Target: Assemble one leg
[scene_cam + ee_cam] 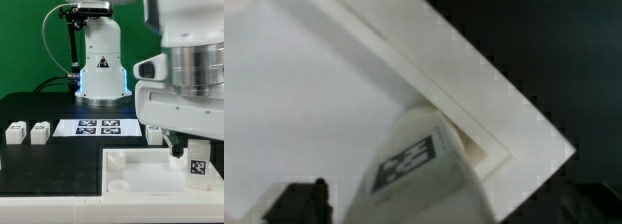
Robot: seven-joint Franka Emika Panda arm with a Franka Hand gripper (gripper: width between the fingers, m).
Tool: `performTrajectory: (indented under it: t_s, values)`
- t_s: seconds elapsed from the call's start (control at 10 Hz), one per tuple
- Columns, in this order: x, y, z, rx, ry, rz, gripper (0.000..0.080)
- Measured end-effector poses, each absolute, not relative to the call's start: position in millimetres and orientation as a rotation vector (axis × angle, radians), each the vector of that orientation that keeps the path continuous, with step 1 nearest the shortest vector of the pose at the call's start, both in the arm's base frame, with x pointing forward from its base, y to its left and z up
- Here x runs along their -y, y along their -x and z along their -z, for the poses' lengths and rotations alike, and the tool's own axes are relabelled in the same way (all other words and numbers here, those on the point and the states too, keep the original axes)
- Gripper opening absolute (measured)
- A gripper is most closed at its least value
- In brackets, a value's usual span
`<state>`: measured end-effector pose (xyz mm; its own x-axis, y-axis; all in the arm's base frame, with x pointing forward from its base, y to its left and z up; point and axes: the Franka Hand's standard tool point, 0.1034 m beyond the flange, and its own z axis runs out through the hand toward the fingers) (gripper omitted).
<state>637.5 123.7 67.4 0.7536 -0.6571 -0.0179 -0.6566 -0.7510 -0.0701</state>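
Exterior view: the arm's wrist fills the right side, close to the lens, and hides most of the claw [192, 150]. Only dark finger parts show below the housing, beside a tagged leg [198, 165]. The fingers are open, not clenched on it.

The leg stands upright, long axis vertical, tag facing the camera, at the panel's [140, 180] near corner on the exterior view's right. Its base is blurred against the white panel, so seating in a socket cannot be confirmed.

Wrist view: the leg [420, 160] appears as a white block with its tag tilted in the frame, lying right against the panel's [331, 110] raised rim at a corner. Two dark fingers show at the edge, out of focus and apart from the leg.

Two more legs [15, 132] [40, 131] sit side by side on the black tabletop [40, 108] at the exterior view's left. Another [155, 133] is half hidden behind the wrist. The marker board [98, 127] lies between them.
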Motion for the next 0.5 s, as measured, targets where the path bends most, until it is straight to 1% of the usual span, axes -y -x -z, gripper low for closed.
performTrajectory:
  t_s: [0.1,0.2,0.3,0.4,0.5]
  values:
    - [-122.8,-640.2,-68.7,-0.706,2.996,0.05,0.0649]
    - [-122.6,-642.0,-69.1,-0.651,3.006,0.07,0.0649]
    - [-123.3,-641.7,-68.9,-0.703,2.993,0.067,0.0649]
    - [-123.4,-641.7,-68.9,-0.76,2.978,0.065,0.0535]
    - [-123.5,-641.7,-68.9,-0.885,2.938,0.058,0.0535]
